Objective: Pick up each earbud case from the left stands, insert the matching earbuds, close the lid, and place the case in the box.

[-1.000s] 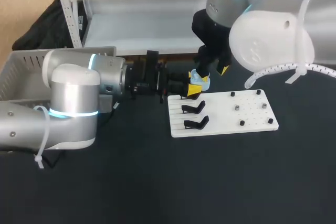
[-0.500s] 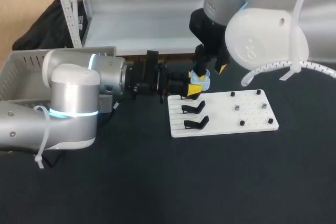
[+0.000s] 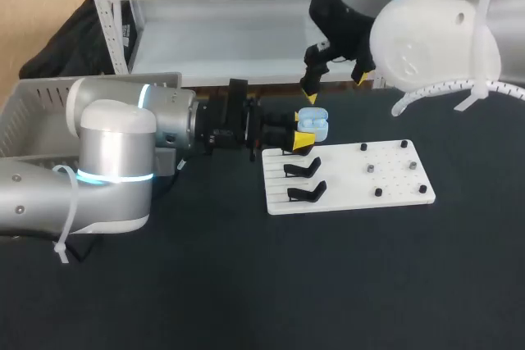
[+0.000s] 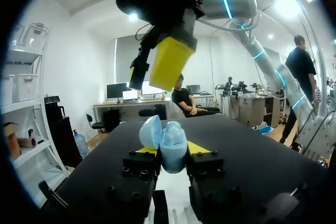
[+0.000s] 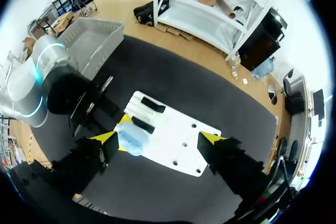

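Observation:
A light blue earbud case (image 3: 312, 125) with its lid raised is gripped between the yellow tips of my left gripper (image 3: 303, 135), just above the back left corner of the white board (image 3: 344, 176). In the left wrist view the case (image 4: 168, 142) stands upright between the left gripper's (image 4: 171, 153) tips, lid (image 4: 150, 131) tilted back. My right gripper (image 3: 335, 82) hangs open above and behind the case, touching nothing. From the right wrist view, the right gripper (image 5: 160, 141) is spread wide, with the case (image 5: 131, 139) far below it.
Two empty black stands (image 3: 302, 170) (image 3: 306, 194) sit on the board's left part, with several small black pegs (image 3: 378, 192) on its right part. A grey basket (image 3: 25, 116) stands at the table's far left. My left arm (image 3: 115, 153) lies across the left side.
My right gripper has lifted up and away from the case and spread its fingers wide. The left gripper and the case have stayed put.

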You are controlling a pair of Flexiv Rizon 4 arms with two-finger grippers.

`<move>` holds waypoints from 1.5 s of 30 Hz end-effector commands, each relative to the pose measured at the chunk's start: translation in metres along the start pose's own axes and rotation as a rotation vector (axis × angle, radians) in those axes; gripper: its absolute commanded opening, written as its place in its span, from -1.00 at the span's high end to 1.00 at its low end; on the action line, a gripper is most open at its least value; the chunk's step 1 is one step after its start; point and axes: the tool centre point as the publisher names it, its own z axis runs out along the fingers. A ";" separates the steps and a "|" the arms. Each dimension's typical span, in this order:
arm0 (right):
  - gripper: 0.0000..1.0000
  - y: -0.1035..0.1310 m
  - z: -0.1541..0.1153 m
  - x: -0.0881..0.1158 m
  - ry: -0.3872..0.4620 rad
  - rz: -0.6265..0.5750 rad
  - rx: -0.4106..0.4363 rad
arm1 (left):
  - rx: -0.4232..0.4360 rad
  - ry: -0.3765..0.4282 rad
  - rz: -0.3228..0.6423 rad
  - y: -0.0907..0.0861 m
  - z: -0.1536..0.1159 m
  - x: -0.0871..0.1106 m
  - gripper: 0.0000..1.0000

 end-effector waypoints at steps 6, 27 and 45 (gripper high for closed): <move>-1.00 -0.016 0.016 -0.018 0.009 0.026 -0.002 | -0.004 0.001 0.000 -0.001 0.000 0.000 1.00; -1.00 -0.027 0.051 -0.016 0.064 0.072 -0.025 | -0.004 0.001 0.000 -0.001 0.000 0.000 1.00; -1.00 -0.014 0.045 0.015 0.096 0.060 -0.073 | -0.004 0.001 0.000 -0.001 0.000 0.000 1.00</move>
